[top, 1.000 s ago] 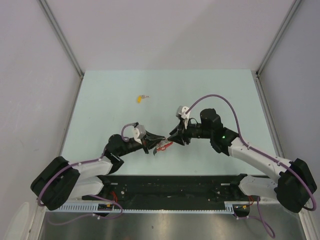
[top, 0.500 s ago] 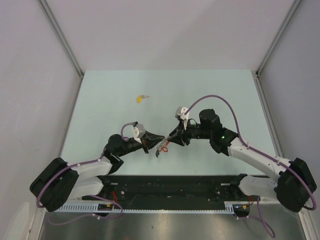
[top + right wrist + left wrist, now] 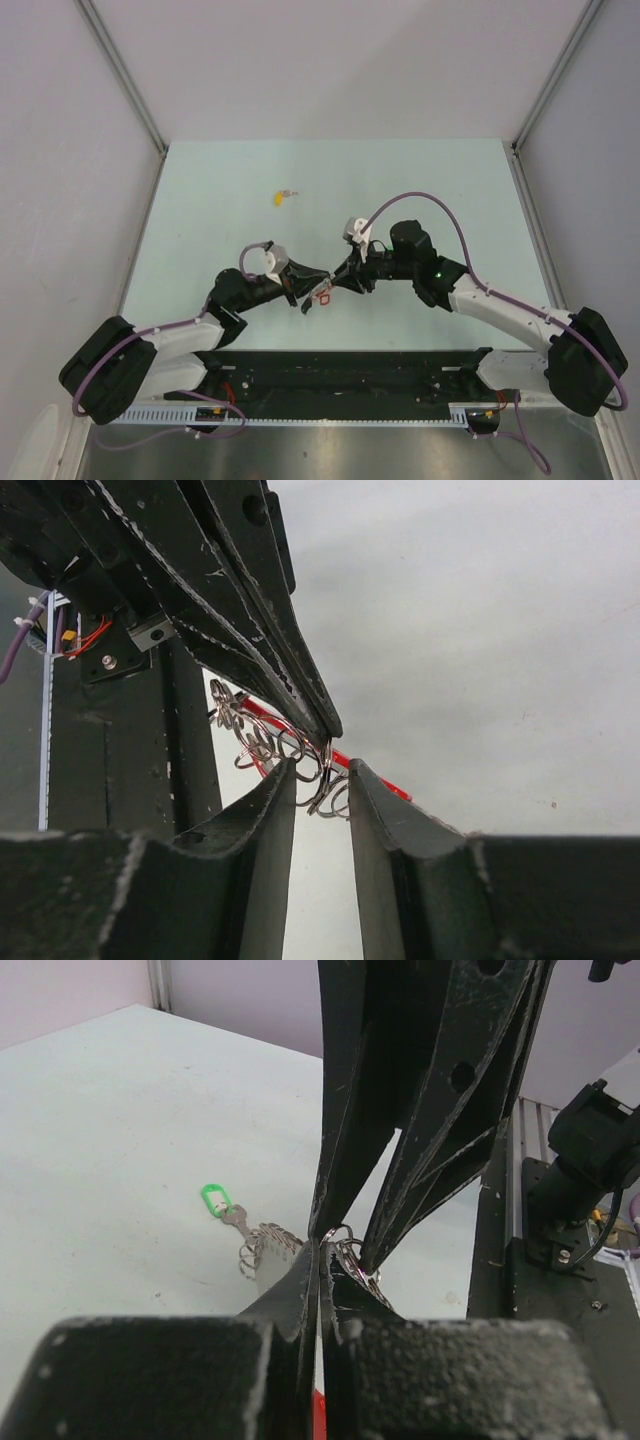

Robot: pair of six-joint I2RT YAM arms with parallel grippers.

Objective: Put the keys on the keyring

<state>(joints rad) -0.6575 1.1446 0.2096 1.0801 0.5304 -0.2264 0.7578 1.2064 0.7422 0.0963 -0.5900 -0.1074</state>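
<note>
left gripper (image 3: 320,1256): jaws pressed together, clamped on the keyring (image 3: 256,742)
right gripper (image 3: 323,782): jaws partly apart, chain loops in the gap; pinching or not, can't tell
keyring spot: between the two fingertip pairs, near-middle of the table (image 3: 430,180)
keys: green key (image 3: 222,1206) on the table, apart from the raised chain, not threaded; yellow key (image 3: 277,197) alone, well apart toward the far side
risk 1: thin loops may slip out if the right jaws close off-centre
risk 2: opposing pulls could twist the ring or yank it from the left clamp
risk 3: fingertips nearly touching, likely to collide
surface: pale green, flat, matte
room: plain pale walls (image 3: 330,70) on three sides, metal corner posts
</note>
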